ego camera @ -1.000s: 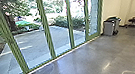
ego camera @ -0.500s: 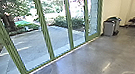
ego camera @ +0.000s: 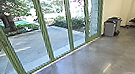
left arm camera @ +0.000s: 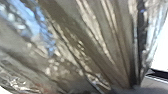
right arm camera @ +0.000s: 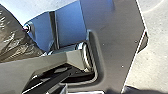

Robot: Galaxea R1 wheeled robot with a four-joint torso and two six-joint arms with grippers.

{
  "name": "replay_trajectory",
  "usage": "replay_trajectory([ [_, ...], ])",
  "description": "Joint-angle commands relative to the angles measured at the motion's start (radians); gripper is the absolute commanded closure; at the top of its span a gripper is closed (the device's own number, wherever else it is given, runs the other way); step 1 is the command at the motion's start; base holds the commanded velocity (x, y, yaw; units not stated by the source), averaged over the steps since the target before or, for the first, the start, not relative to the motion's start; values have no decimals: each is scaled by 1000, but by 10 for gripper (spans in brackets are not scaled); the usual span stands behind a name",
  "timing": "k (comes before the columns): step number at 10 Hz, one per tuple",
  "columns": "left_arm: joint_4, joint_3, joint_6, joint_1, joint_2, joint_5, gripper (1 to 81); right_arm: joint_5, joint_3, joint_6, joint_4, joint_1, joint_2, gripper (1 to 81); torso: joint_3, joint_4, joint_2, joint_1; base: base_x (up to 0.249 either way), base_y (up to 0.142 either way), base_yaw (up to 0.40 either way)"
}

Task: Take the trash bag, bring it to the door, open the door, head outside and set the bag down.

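Trash bag: your grey bag [left arm camera: 87, 47] is close to the left wrist camera, its outline cut off; the right wrist view catches a piece.
Bag's direction: its folds fan out from a gathered end; you can't tell the full long axis.
Left hand, right hand: you can't tell whether either is wide, narrow or holding anything.
Glass wall [ego camera: 45, 30]: top cut off, paved yard [ego camera: 32, 49] beyond.
Bin [ego camera: 110, 28]: indoors, near the wall's far end.
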Motion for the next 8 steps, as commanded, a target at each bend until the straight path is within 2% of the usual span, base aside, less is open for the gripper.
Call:
replay_trajectory([
  [1,3,-1,3,-56,-2,72,811,-69,4,-9,-10,33,5,10,0,0,0,0,135,0,0],
  [8,3,-1,3,-56,-2,72,811,-69,4,-9,-10,33,5,10,0,0,0,0,137,0,0],
])
